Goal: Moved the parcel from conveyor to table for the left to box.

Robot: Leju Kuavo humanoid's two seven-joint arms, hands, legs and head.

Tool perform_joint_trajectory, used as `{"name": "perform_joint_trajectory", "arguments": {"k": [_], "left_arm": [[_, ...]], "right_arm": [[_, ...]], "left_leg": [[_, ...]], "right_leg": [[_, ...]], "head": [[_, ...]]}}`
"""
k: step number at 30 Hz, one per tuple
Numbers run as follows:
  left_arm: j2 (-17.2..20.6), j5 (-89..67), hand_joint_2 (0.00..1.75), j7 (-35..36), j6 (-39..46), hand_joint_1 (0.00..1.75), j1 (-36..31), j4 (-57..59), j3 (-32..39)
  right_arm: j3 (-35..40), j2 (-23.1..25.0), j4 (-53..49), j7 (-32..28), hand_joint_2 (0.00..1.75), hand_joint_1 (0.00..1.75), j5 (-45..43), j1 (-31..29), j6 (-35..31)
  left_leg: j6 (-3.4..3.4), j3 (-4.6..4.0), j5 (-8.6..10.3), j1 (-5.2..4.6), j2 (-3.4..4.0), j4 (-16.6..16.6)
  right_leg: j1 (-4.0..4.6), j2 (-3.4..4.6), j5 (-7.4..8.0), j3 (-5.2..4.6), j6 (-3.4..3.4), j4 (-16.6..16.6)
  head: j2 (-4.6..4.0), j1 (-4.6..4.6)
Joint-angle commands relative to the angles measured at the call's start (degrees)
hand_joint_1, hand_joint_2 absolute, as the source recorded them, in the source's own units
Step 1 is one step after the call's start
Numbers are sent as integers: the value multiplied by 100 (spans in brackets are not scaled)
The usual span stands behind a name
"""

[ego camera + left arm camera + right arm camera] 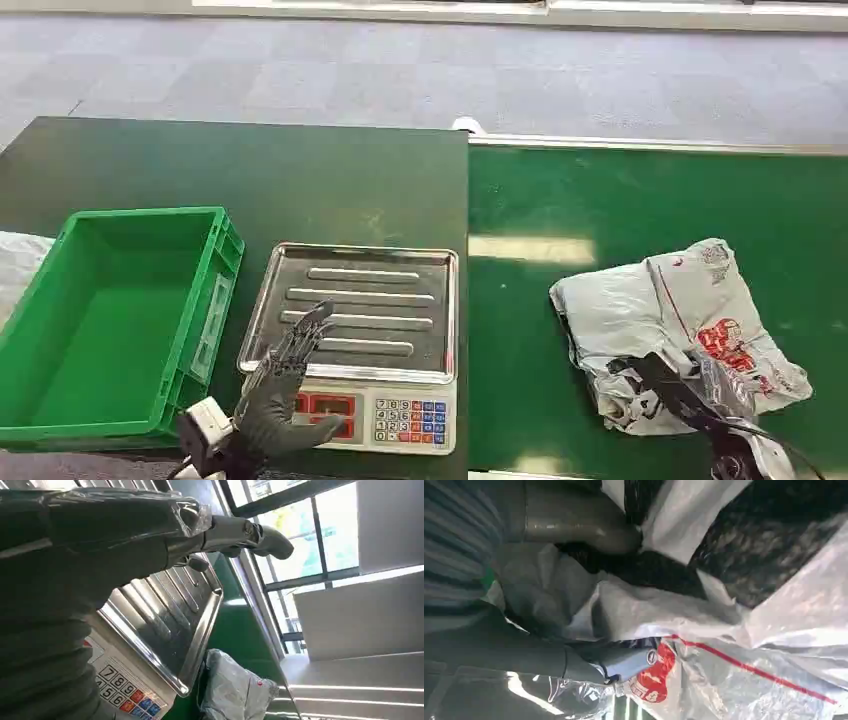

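The parcel (pixel 650 310) is a crumpled grey plastic mailer with red print, lying on the green conveyor belt (pixel 620 190) at the right. My right hand (pixel 690 395) comes in at its near edge, and in the right wrist view the thumb and fingers (pixel 579 527) are dug into the parcel's folds (pixel 724 620), gripping it. My left hand (pixel 285 385) hovers open, fingers spread, over the near edge of the scale, holding nothing. In the left wrist view the left hand (pixel 125 530) stretches above the steel tray, with the parcel (pixel 235 690) beyond.
A weighing scale with a steel tray (pixel 350 300) and keypad (pixel 410 420) stands on the dark green table (pixel 250 170) beside the belt. An empty green crate (pixel 140 213) sits at the table's left. Grey floor lies beyond.
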Motion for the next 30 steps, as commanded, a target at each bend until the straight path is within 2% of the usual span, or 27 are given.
{"name": "perform_joint_trajectory", "arguments": {"k": [1,9,12,14,15,17,21,22,23,28,30], "left_arm": [[28,-14,175,-21,-15,0,-53,238,84],[90,26,175,-119,-71,0,-127,387,106],[109,-64,175,-302,-20,0,-118,463,56],[134,-6,175,-306,96,0,-144,366,92],[167,23,175,-306,129,0,-155,292,116],[160,-5,175,-306,111,0,-140,247,178],[87,-49,175,-306,111,0,8,191,328],[91,-45,175,-306,114,0,18,182,323],[91,-45,175,-306,114,0,18,182,323],[92,-56,175,-306,151,0,8,200,310],[123,-53,175,-306,193,0,21,131,273]], "right_arm": [[134,112,28,-30,175,175,-15,100,51],[152,195,-254,-84,175,175,-28,241,82],[142,212,-755,-170,175,173,-65,477,139],[76,234,-1159,-157,175,161,-92,584,157],[61,232,-1433,-131,175,162,-44,599,185],[81,168,-1715,-47,175,168,34,491,302],[420,-217,-1650,-151,175,169,144,-309,506],[431,-224,-1634,-146,175,169,136,-368,543],[431,-224,-1634,-146,175,169,136,-368,543],[514,-235,-1601,-241,175,171,182,-328,445],[741,-278,-1538,-248,175,164,243,-846,521]], "left_leg": [[5,-2,4,1,0,-4],[6,-13,16,3,-4,-14],[5,-6,9,2,-3,-10],[6,-7,9,1,-5,-9],[4,-5,5,0,-4,-4],[7,-19,11,0,-1,-6],[6,-23,2,-10,33,3],[13,-39,12,-10,55,1],[6,-21,2,-9,31,4],[11,-13,10,-3,4,0],[12,-15,9,-5,14,-1]], "right_leg": [[3,-3,5,-2,-11,-5],[7,-11,14,-11,-23,-13],[5,-8,8,-5,-16,-9],[4,-10,7,-5,-16,-9],[2,-8,3,-4,-11,-3],[4,-8,9,-19,-20,-2],[-8,29,9,-35,-8,13],[-5,46,26,-60,-22,11],[-6,26,9,-30,-8,11],[0,-1,7,-13,-11,0],[-2,8,9,-19,-12,3]], "head": [[0,0],[0,-2],[0,0],[0,0],[0,0],[0,0],[0,-4],[0,0],[0,0],[0,0],[0,0]]}}
